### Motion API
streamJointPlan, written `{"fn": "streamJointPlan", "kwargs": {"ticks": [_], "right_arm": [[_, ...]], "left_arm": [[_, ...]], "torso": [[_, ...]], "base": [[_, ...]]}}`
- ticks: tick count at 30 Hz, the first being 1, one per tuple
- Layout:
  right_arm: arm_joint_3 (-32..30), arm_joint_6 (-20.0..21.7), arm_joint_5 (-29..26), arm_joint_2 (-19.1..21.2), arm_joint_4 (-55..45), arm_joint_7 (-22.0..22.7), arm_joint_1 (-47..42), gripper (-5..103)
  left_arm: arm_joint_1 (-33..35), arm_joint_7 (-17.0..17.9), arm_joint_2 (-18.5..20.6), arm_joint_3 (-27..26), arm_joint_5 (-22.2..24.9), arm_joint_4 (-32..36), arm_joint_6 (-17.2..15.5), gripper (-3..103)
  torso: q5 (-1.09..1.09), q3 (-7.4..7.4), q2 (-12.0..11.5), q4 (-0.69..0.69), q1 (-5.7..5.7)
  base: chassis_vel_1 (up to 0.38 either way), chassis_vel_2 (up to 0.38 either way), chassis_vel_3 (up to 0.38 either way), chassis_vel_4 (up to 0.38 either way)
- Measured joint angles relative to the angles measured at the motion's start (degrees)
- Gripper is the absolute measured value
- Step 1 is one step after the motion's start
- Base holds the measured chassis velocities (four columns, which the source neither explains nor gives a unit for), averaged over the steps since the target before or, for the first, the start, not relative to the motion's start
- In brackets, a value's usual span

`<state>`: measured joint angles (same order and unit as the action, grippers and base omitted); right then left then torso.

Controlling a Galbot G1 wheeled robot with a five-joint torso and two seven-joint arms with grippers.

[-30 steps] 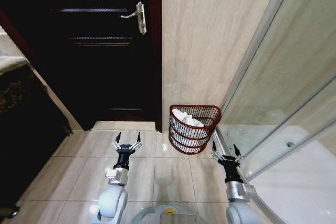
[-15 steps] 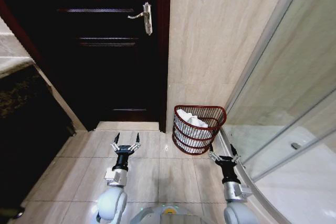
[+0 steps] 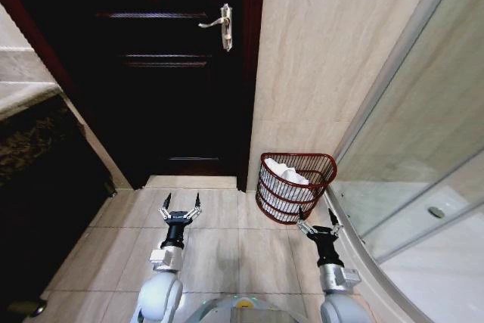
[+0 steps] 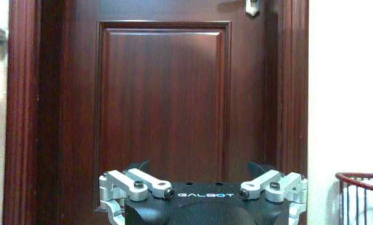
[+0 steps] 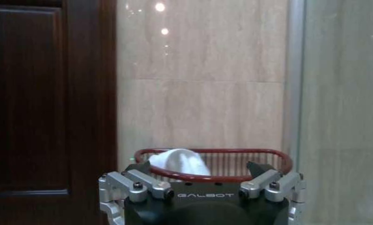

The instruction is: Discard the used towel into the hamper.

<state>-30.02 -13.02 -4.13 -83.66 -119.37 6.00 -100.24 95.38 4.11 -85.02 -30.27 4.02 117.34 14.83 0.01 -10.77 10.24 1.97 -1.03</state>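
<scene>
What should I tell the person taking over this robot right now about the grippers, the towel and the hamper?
Left gripper: open, empty, held low over the floor tiles in front of the dark door.
Right gripper: open, empty, just short of the hamper.
Hamper: stands on the floor against the tiled wall, beside the shower glass.
Towel: white, already lying inside the hamper.
Done: towel is in the hamper.
Left: nothing visible, apart from perhaps confirming the drop.

Beige tiled floor (image 3: pixel 219 247), the reddish-brown hamper (image 3: pixel 295 187) upright on it by the wall.
</scene>
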Motion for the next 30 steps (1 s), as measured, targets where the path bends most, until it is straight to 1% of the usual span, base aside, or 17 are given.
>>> {"fn": "streamJointPlan", "kwargs": {"ticks": [15,30], "right_arm": [[0.8,-0.5,0.5,0.4,-0.8,0.5,-1.1,100],[1.4,-1.3,0.5,0.7,-1.2,1.0,-1.8,100]], "left_arm": [[0.5,0.0,-0.1,0.0,-0.1,0.6,0.3,100],[2.2,0.8,-0.2,0.1,-0.2,1.0,2.1,100]], "torso": [[-0.01,-0.04,0.0,0.00,-0.02],[-0.01,-0.04,0.1,0.00,-0.01]], "base": [[0.081,0.050,-0.083,-0.066],[0.157,-0.032,-0.150,0.037]]}}
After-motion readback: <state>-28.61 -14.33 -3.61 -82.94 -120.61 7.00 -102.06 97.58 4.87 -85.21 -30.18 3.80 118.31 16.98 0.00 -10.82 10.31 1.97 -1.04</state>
